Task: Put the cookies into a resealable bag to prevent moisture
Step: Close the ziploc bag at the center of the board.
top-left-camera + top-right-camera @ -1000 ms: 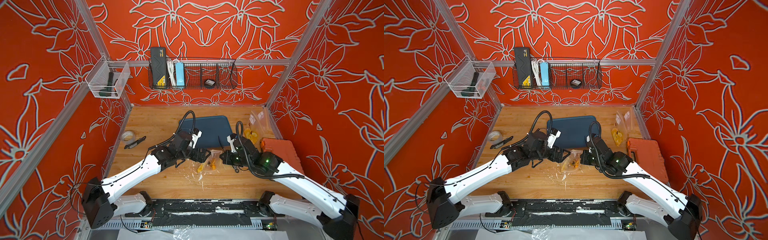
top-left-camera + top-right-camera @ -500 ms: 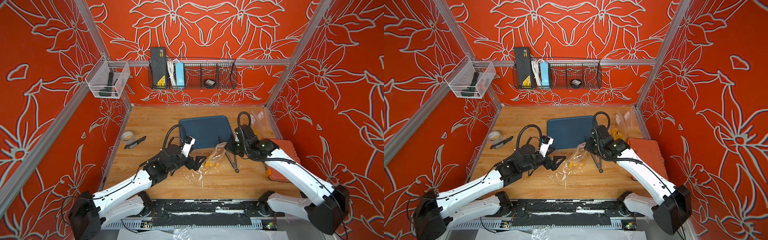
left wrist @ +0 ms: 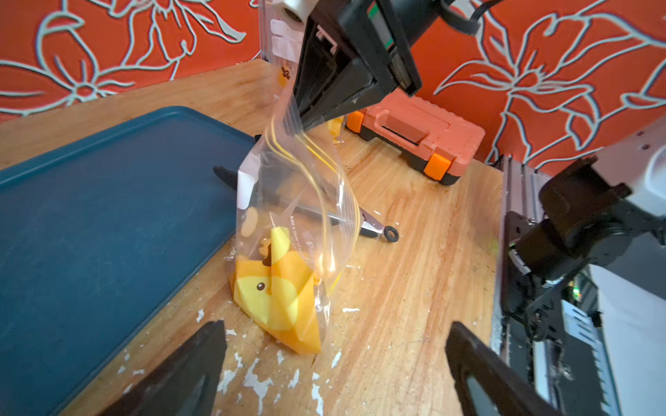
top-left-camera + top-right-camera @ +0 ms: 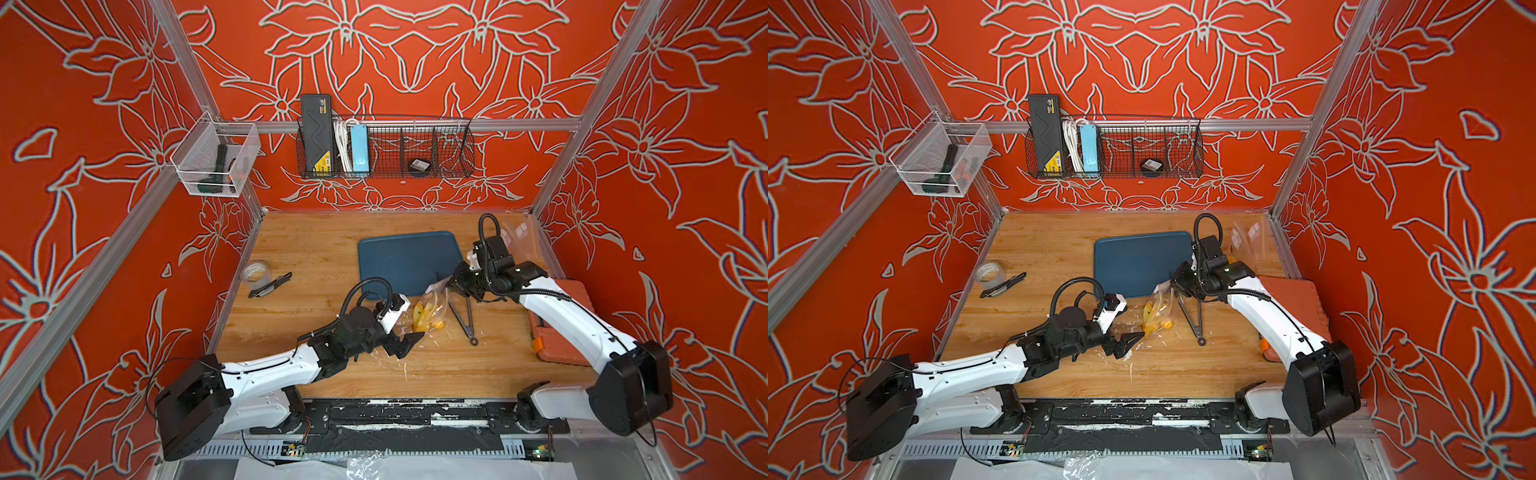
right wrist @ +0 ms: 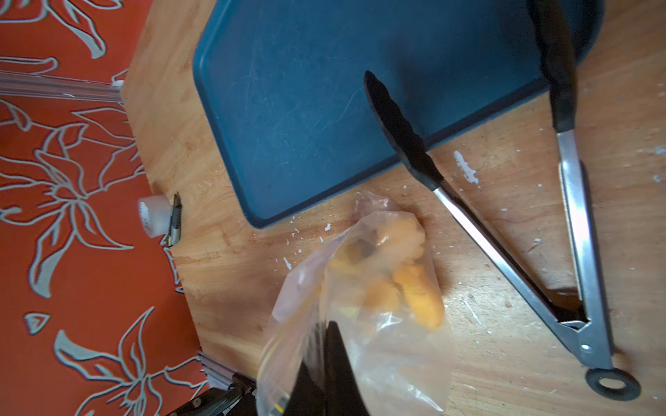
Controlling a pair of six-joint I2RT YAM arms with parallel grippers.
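Here the bag [image 3: 313, 173] hangs upright, cookies [image 5: 420, 302] lowest, right jaws clamped on its top, left jaws apart.

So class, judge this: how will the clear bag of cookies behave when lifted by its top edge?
Probably floppy: the bag sags and creases below the right hand. Likely bottom-heavy, since the cookies pool at its base. Its glossy film could slip from a light pinch.
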